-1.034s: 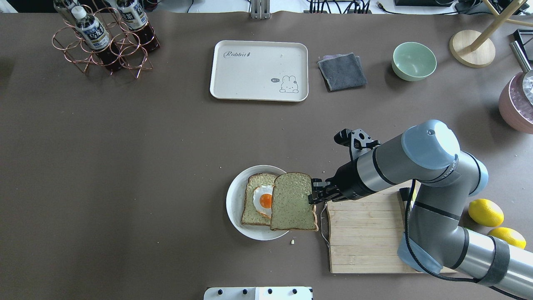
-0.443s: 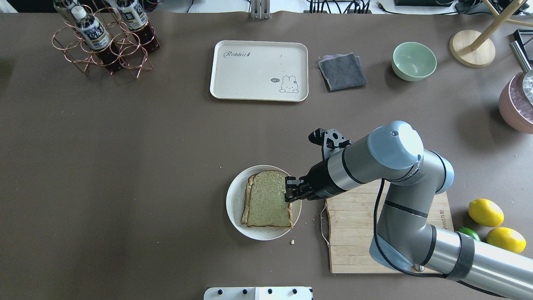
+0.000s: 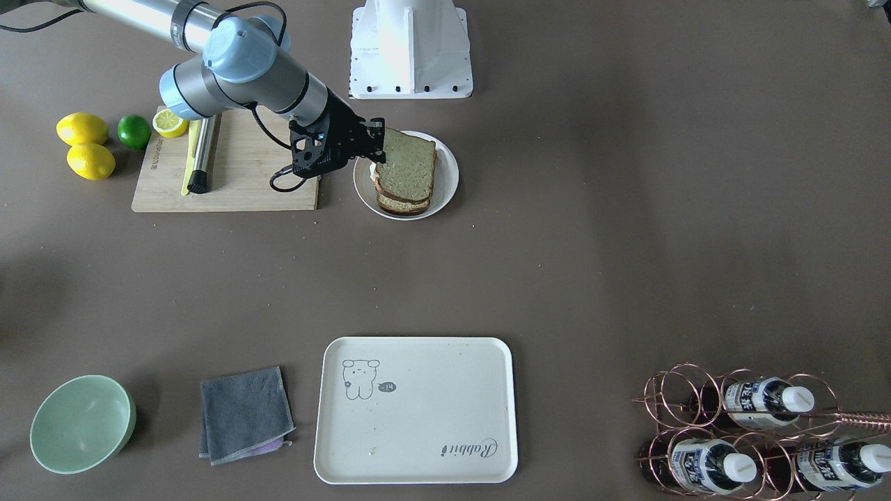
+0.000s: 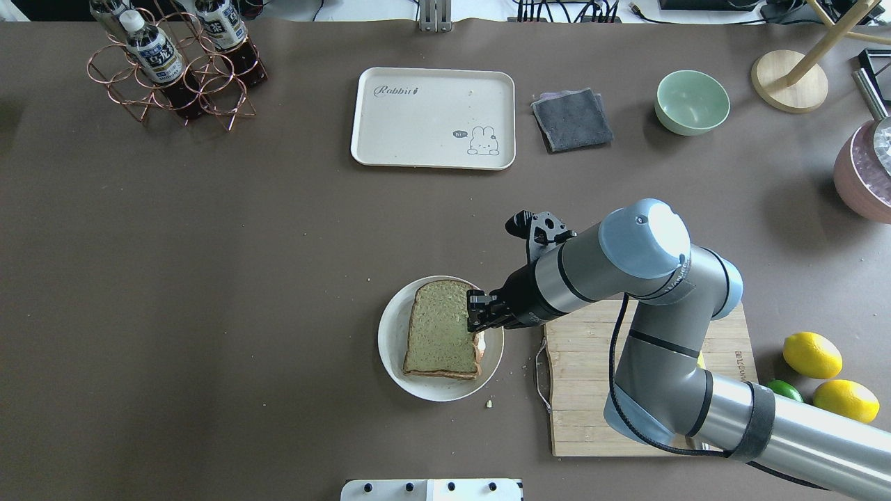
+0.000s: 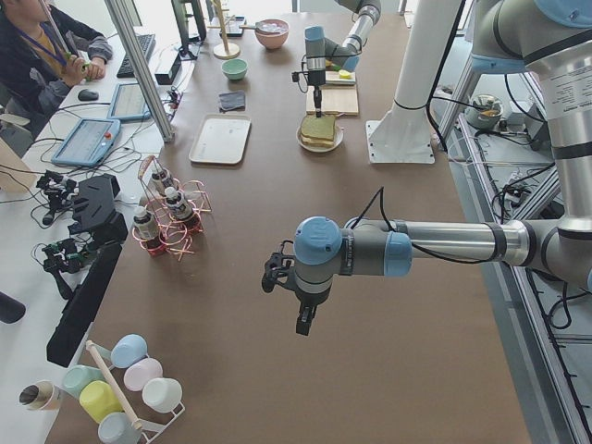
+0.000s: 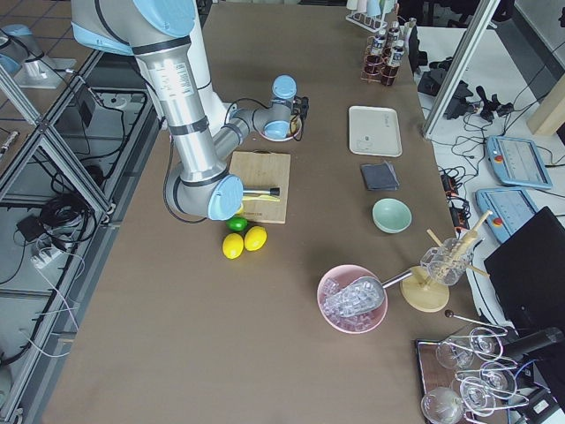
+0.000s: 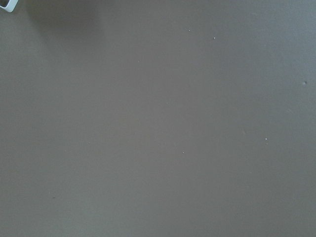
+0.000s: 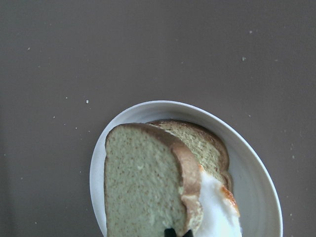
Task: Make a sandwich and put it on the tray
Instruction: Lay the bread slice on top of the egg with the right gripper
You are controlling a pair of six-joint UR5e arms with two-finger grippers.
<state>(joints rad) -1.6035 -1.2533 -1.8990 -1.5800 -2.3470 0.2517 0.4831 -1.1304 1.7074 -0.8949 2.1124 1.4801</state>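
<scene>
A round white plate [image 4: 390, 348] holds a lower bread slice [image 8: 200, 143] with fried egg white [image 8: 217, 210] showing at its edge. The top bread slice [image 4: 440, 336] lies over them, tilted, its right edge raised. My right gripper [image 4: 475, 311] is shut on that right edge, over the plate's right side; in the front view the right gripper [image 3: 376, 149] pinches the same slice [image 3: 408, 163]. The cream tray [image 4: 433, 118] stands far back, with nothing on it. My left gripper [image 5: 305, 319] hangs over bare table, seen only in the left side view; I cannot tell its state.
A wooden cutting board [image 4: 598, 390] with a knife [image 3: 202, 149] lies right of the plate. Lemons [image 4: 811, 353] and a lime lie beyond it. A grey cloth [image 4: 572, 120], green bowl [image 4: 692, 101], bottle rack [image 4: 174, 69] and pink bowl [image 4: 860, 174] stand along the back.
My right gripper carried the top slice leftward from beside the egg to over it. The egg yolk and lower slice are now covered.
</scene>
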